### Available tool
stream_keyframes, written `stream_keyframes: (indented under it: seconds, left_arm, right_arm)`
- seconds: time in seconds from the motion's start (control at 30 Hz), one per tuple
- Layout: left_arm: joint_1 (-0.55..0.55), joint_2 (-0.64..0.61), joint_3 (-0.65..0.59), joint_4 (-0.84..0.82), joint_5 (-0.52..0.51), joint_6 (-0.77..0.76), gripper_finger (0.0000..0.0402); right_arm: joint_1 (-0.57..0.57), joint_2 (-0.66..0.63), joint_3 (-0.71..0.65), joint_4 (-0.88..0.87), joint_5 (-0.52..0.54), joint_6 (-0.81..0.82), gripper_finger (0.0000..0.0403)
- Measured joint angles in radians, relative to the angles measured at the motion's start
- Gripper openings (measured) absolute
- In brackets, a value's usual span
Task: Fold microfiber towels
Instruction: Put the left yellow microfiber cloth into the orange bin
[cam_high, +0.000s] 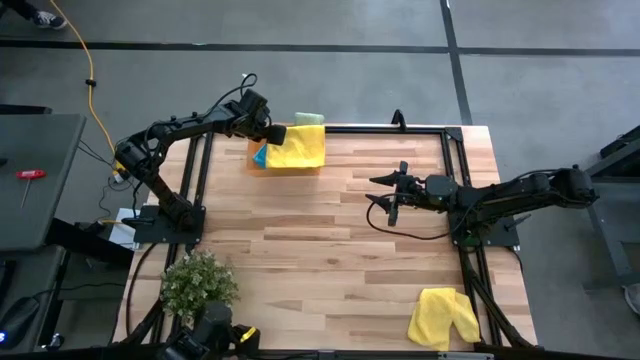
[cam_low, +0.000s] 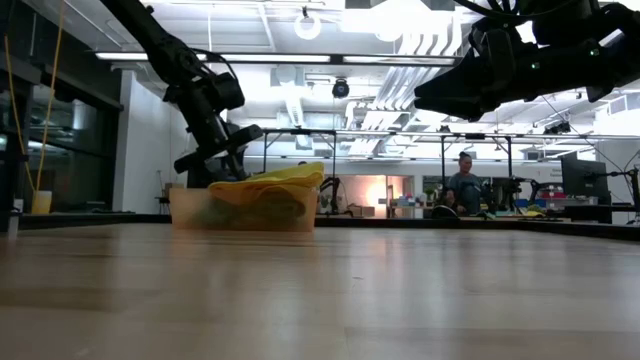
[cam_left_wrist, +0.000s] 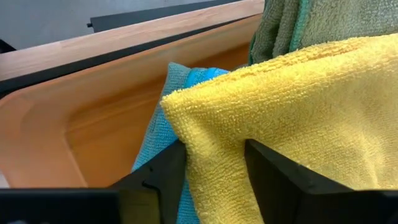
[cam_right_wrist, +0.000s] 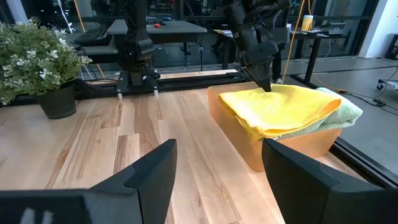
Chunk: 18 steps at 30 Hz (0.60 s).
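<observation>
The left gripper (cam_high: 276, 133) is at the flat orange plastic tray (cam_high: 256, 165), at the far edge of the light wooden tabletop (cam_high: 330, 260). Its jaws sit on both sides of the edge of a soft yellow folded towel (cam_high: 299, 147) on top of the pile in the tray. I cannot tell if they squeeze it. A teal-blue towel (cam_left_wrist: 177, 84) and a light green towel (cam_right_wrist: 339, 115) lie under it. The right gripper (cam_high: 390, 195) hangs over the middle of the tabletop, jaws open and empty. Another yellow towel (cam_high: 443, 317) lies crumpled at the near right corner. A small bushy green plant (cam_high: 198, 282) stands near left.
</observation>
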Motion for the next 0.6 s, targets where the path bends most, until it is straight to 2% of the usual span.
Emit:
stream_keyframes:
  seconds: [0.33, 0.6]
  left_arm:
    - [0.008, -0.045, 0.0, 0.001, -0.006, 0.026, 0.0017]
    - [0.037, -0.152, 0.001, -0.061, -0.032, 0.053, 0.0003]
  right_arm:
    - [0.0, 0.0, 0.0, 0.0, 0.0, 0.0, 0.0228]
    - [0.0, 0.0, 0.0, 0.0, 0.0, 0.0, 0.0228]
